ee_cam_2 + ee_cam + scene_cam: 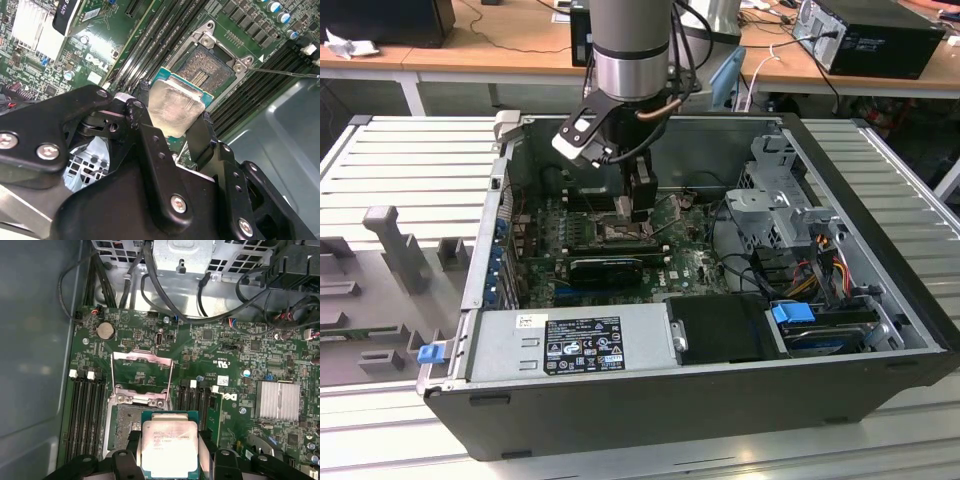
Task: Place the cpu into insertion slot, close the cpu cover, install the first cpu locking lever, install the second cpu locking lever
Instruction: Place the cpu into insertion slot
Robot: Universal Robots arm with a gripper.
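My gripper [169, 444] is shut on the cpu [169, 450], a square chip with a dull silver top, one black finger [132, 440] on each of two opposite edges. In the second wrist view the cpu [175, 107] hangs tilted just above and beside the insertion slot [207, 70], whose dark pin field lies bare. The cpu cover [142, 357] stands swung open beyond the insertion slot [125, 420]. A thin metal locking lever [285, 73] sticks out past the socket frame. In the exterior view the gripper [638, 205] reaches down into the case over the green board.
The open computer case [880, 260] walls in the work. Long black memory slots [87, 415] flank the socket. A black card [605, 268], a grey power supply [570, 345], a drive cage [770, 200] and loose cables [200, 295] crowd the board.
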